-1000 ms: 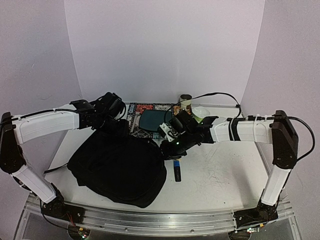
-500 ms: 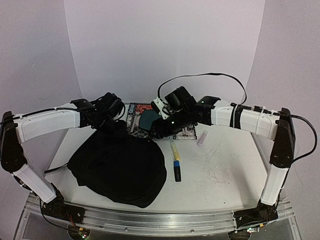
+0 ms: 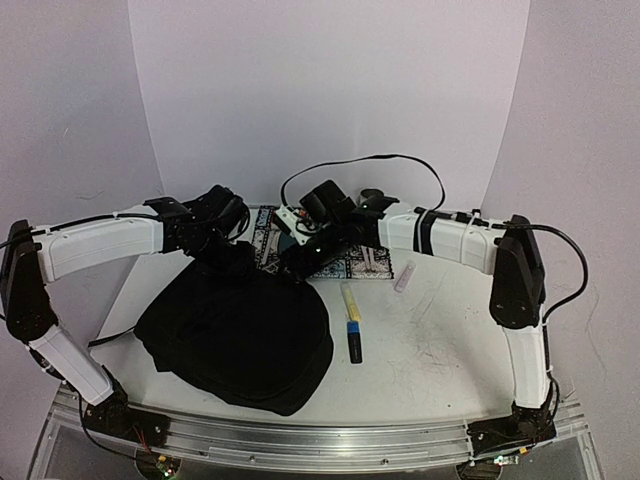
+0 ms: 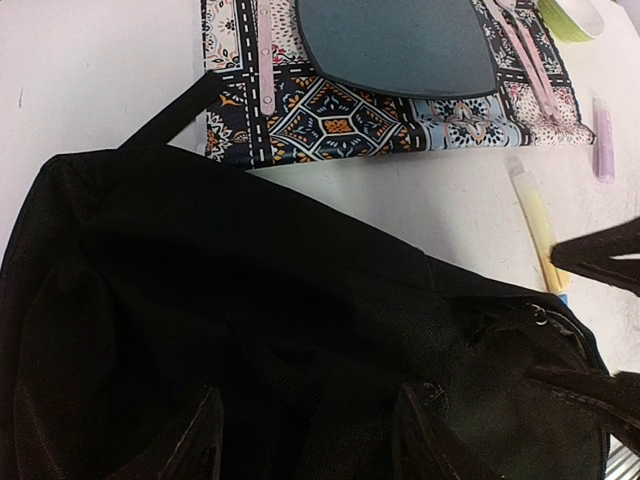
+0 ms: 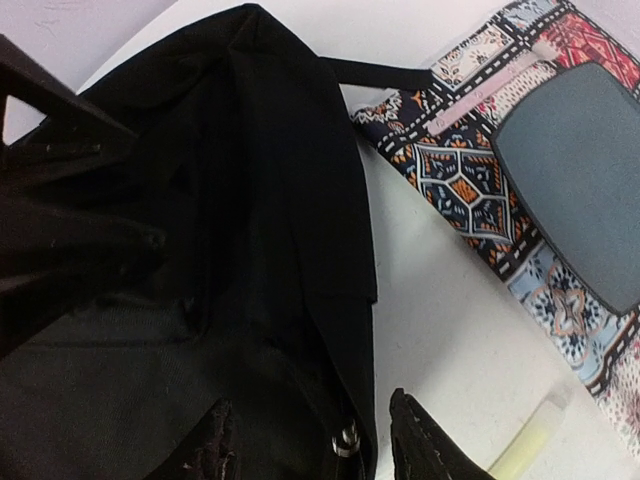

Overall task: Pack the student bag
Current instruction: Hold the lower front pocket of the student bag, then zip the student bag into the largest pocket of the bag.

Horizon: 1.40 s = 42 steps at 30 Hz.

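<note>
The student bag (image 3: pixel 235 330) is a big soft black backpack lying on the left half of the table. Its upper fabric rises in a peak to my left gripper (image 3: pixel 222 250). In the left wrist view that gripper (image 4: pixel 305 440) has bag cloth and a strap filling the gap between its jaws. My right gripper (image 3: pixel 293 262) hovers at the bag's upper right edge. In the right wrist view it (image 5: pixel 315 450) stands open astride the bag's (image 5: pixel 230 250) rim, with a metal zipper ring (image 5: pixel 347 440) between its fingers.
A patterned flat case (image 3: pixel 345 262) with a dark teal oval (image 4: pixel 400 45) on it lies behind the bag. A yellow highlighter (image 3: pixel 351 300), a blue-black marker (image 3: pixel 355 342) and a lilac stick (image 3: pixel 405 277) lie on the white table right of the bag.
My right arm swung from the table middle by the highlighter back and left to the bag's upper right edge, and its jaws opened. The left arm stayed where it was.
</note>
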Tool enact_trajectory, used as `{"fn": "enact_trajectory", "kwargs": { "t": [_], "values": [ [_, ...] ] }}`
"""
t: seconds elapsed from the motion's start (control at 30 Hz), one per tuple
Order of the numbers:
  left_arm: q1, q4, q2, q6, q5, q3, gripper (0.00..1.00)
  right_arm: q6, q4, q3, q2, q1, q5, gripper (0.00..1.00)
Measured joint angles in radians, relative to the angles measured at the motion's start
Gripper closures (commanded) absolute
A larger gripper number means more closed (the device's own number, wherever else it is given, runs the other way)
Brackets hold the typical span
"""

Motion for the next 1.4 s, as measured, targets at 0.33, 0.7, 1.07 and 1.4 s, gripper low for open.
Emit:
{"fn": "enact_trajectory", "kwargs": {
  "t": [0.33,0.7,1.07,1.4],
  "values": [
    [0.008,0.0,0.0,-0.002,0.045,0.0,0.5,-0.034,0.0,0.093,0.098,0.004,-0.027,0.5],
    [0.01,0.0,0.0,-0.002,0.056,-0.002,0.61,-0.065,-0.002,0.093,0.108,0.012,-0.047,0.7],
    [0.022,0.0,0.0,0.002,0.064,-0.007,0.88,-0.092,0.0,0.079,0.108,0.014,0.017,1.0],
    [0.045,0.0,-0.001,0.008,0.063,-0.023,1.0,-0.094,-0.007,-0.062,-0.012,0.014,0.049,1.0]
  ]
}}
